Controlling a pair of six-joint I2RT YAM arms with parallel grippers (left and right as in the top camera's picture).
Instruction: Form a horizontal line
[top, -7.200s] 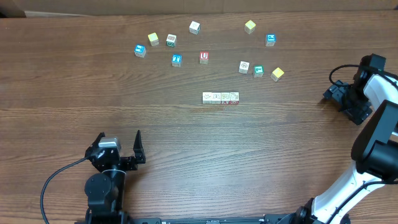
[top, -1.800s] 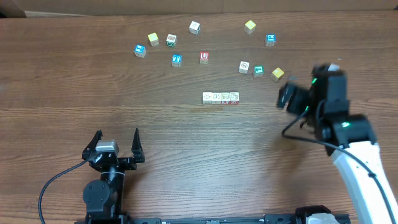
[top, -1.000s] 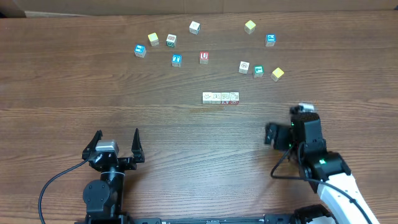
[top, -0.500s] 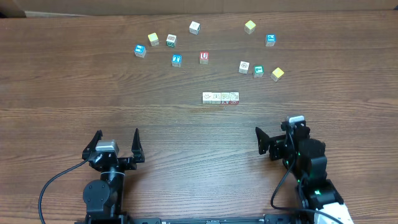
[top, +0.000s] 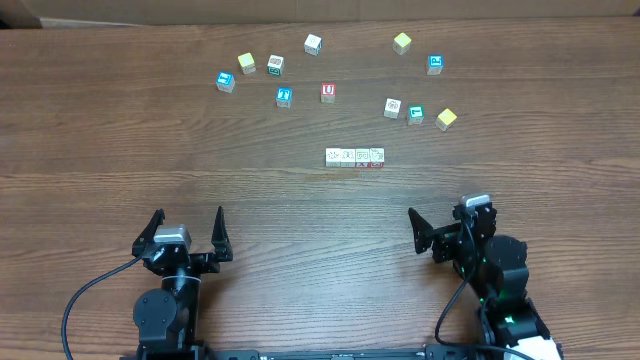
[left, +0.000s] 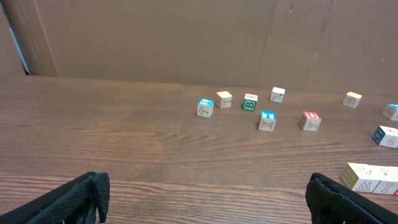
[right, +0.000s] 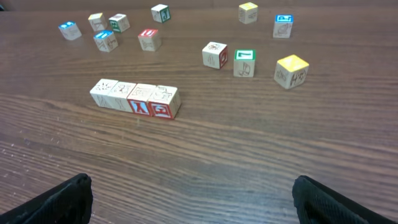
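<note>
The horizontal line (top: 355, 157) is a row of several whitish cubes touching side by side at the table's middle. It shows whole in the right wrist view (right: 135, 99), and only its left end shows at the right edge of the left wrist view (left: 373, 177). My left gripper (top: 188, 222) stands open at the front left, far from the row, with bare wood between its fingers (left: 205, 186). At the front right my right gripper (top: 440, 228) is open too, nothing between its fingers (right: 189, 186), pointing toward the row.
Loose cubes lie across the far half: a yellow one (top: 246, 62), blue-marked ones (top: 225, 80) (top: 284, 96), the red "U" cube (top: 328, 91), a white one (top: 313, 44), and a group at the right (top: 415, 114) (top: 447, 119). A cardboard wall (left: 186, 37) backs the table.
My right arm has swung back from the right side of the table to the front right and risen a little. The left arm and the row have not moved.
</note>
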